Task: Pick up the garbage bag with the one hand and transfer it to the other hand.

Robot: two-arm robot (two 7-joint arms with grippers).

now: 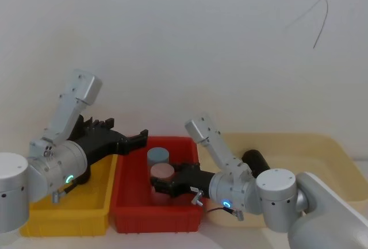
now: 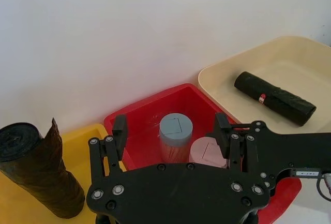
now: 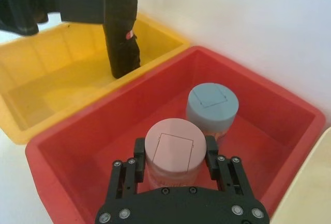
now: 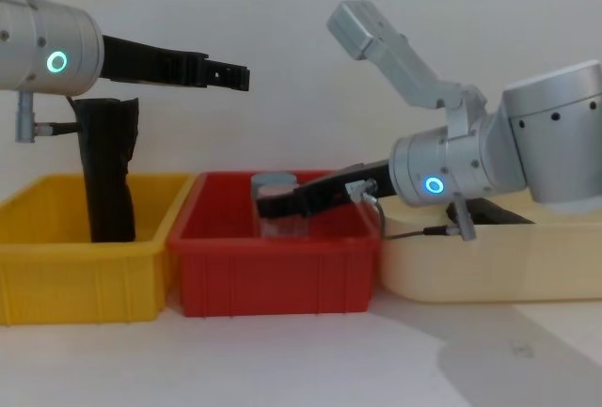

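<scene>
Black garbage bag (image 2: pixel 274 98) in cream tray (image 2: pixel 305 63).

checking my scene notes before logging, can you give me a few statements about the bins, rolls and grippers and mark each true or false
1. The garbage bag lies in the cream tray. True.
2. The right gripper has its fingers either side of the blue canister. False: they flank the pink canister; the blue canister stands beside it.
3. The left gripper holds the garbage bag. False: it is open and empty, above the bins.
4. The taller black roll stands upright in the yellow bin. True.
5. Both canisters are in the red bin. True.
</scene>
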